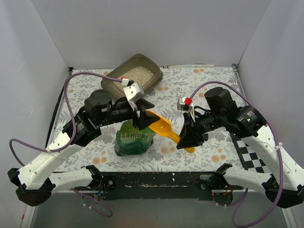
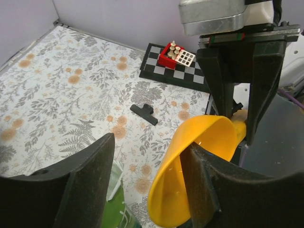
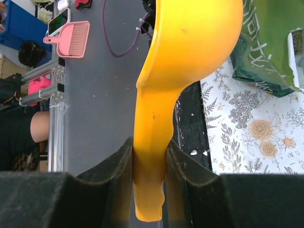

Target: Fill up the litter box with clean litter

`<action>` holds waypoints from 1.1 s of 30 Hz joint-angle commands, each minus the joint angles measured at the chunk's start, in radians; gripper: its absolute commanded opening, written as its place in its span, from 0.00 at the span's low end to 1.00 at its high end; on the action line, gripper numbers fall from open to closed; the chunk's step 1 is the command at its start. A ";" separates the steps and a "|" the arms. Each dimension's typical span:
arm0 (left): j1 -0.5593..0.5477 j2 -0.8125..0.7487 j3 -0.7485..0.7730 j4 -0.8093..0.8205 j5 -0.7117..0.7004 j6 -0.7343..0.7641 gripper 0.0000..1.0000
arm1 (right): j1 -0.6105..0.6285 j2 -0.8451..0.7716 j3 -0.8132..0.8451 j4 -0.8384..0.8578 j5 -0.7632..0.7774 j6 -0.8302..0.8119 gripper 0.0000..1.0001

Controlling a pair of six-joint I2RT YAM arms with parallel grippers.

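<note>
We look down on a table (image 1: 209, 80) covered in a floral print, boxed in by white walls (image 1: 156, 28) at the left, back and right. The litter box (image 1: 109, 84) sits at the far edge, left of centre, turned at a slant with its far rim close to the back wall. The clean litter (image 1: 139, 73) lies inside it as a pale, sandy layer.

Between the box and the right wall, a stretch of floral surface lies open.

Nearer to us, a green bag (image 1: 134, 141) stands close to the table's front edge. The left gripper (image 1: 144, 118) hangs just above the top of the bag, between the bag and the litter box. In the left wrist view its jaws stand apart, gripping nothing. The bowl of a yellow scoop (image 1: 161, 126) lies just beside one finger (image 2: 209, 190), and we cannot tell whether they touch.

The right gripper (image 1: 190, 137) is clamped on the scoop's handle. In the right wrist view both fingers press the handle's sides, and its end pokes out below them. The scoop slants from this grip up toward the bag's mouth, its bowl near the left gripper.

To the right, a checkerboard (image 1: 250, 153) lies along the right wall, partly under the right arm. It carries a small red tray (image 2: 175, 55). A black clip (image 2: 144, 114) lies alone on the floral print, apart from the board's edge.
</note>
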State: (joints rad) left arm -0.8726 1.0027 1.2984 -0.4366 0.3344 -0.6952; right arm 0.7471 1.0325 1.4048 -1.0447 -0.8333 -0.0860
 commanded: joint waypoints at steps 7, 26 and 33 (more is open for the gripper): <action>0.003 0.004 -0.034 0.036 0.118 0.031 0.02 | 0.020 0.054 0.049 0.051 0.025 -0.027 0.01; 0.003 -0.052 -0.040 -0.008 -0.716 0.100 0.00 | -0.069 0.285 0.247 0.333 0.516 0.189 0.59; 0.003 -0.038 -0.040 0.078 -1.142 0.209 0.00 | -0.153 0.504 0.313 0.538 0.516 0.273 0.74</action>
State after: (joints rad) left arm -0.8841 0.9756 1.2655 -0.3885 -0.3504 -0.6170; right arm 0.6720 1.4334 1.6497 -0.6586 -0.4370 -0.0139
